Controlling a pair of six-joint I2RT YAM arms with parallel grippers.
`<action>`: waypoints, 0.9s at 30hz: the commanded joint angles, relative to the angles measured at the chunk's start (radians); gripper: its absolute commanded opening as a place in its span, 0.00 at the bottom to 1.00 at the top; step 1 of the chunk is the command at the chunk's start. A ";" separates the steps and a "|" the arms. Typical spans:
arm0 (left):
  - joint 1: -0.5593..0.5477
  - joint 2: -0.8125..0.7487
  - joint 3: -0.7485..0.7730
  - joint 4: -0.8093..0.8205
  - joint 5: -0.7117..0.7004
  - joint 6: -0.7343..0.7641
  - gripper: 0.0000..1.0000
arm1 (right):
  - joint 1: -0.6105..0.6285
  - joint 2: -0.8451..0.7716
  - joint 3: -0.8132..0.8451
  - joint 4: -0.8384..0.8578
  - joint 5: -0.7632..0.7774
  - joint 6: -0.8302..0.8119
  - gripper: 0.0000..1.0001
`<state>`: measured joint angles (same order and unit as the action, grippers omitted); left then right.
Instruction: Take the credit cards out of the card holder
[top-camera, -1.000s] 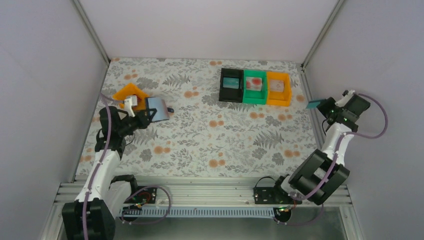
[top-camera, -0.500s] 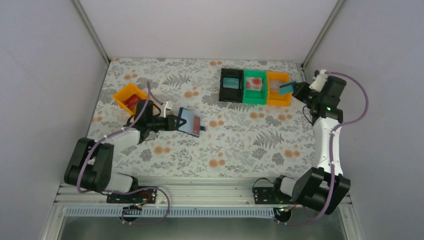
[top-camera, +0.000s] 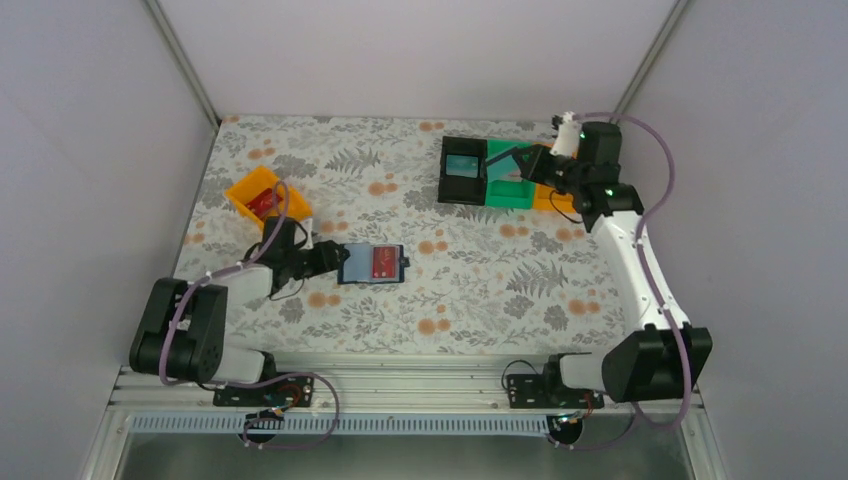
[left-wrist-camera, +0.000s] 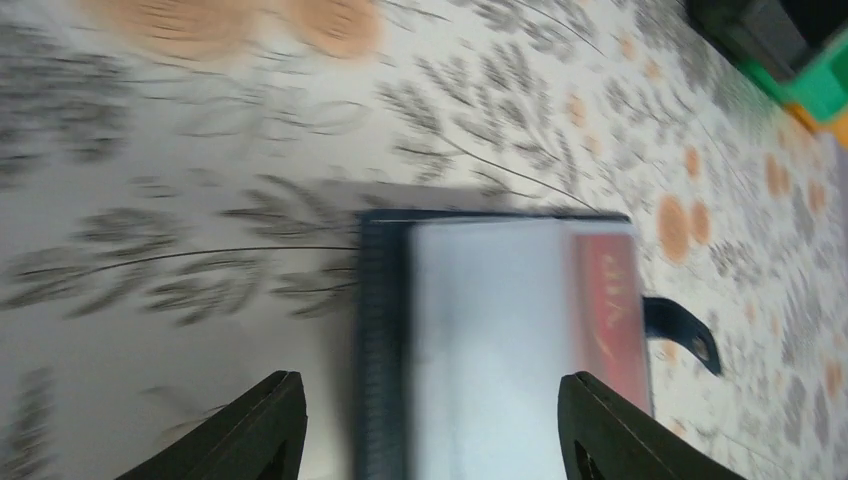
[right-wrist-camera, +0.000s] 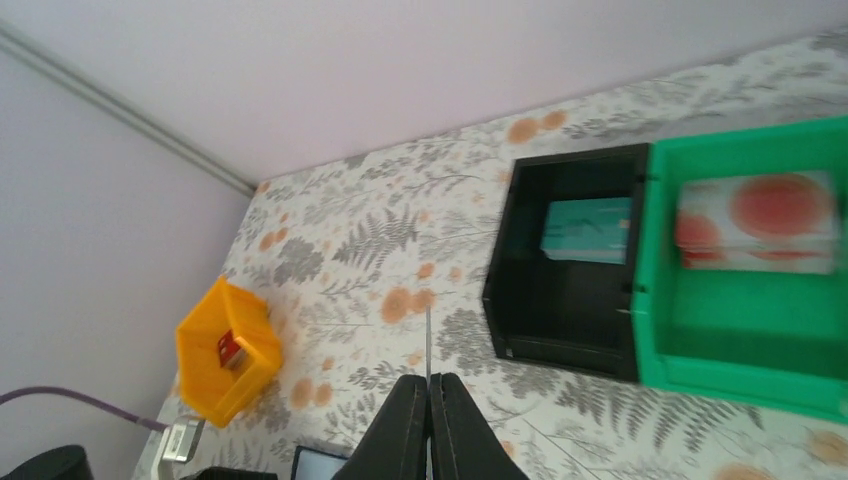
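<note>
The navy card holder (top-camera: 371, 265) lies open and flat on the flowered table, a red credit card (top-camera: 382, 262) showing in its light blue inside. In the left wrist view the card holder (left-wrist-camera: 480, 340), the red card (left-wrist-camera: 610, 300) and the dark tab (left-wrist-camera: 680, 335) are blurred. My left gripper (top-camera: 327, 260) sits at its left end, open, jaws wide apart (left-wrist-camera: 430, 385) and holding nothing. My right gripper (top-camera: 527, 162) hangs over the green bin, shut on a thin card (right-wrist-camera: 429, 345) seen edge-on.
Three bins stand in a row at the back: a black bin (top-camera: 444, 172) with a teal card, a green bin (top-camera: 510, 201) with a red-patterned card, and an orange bin (top-camera: 556, 203) partly under the right arm. A loose orange bin (top-camera: 240, 192) holds something red at the left.
The left gripper brought the card holder down onto the table and opened off it. The right arm swung left from the orange bin to above the green bin, card still gripped.
</note>
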<state>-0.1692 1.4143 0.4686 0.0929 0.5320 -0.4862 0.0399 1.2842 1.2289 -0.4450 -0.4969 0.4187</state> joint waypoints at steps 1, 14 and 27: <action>0.053 -0.096 -0.025 -0.083 -0.136 -0.013 0.64 | 0.110 0.069 0.128 -0.056 0.040 -0.021 0.04; 0.081 -0.594 0.166 -0.120 0.544 0.427 0.59 | 0.473 0.141 0.424 -0.210 -0.291 -0.449 0.04; 0.020 -0.365 0.632 -0.980 0.839 1.287 0.61 | 0.846 0.411 0.772 -0.622 -0.180 -0.636 0.04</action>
<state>-0.1257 1.0668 1.0542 -0.7479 1.2728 0.6254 0.8322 1.6752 1.9686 -0.9668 -0.7204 -0.1814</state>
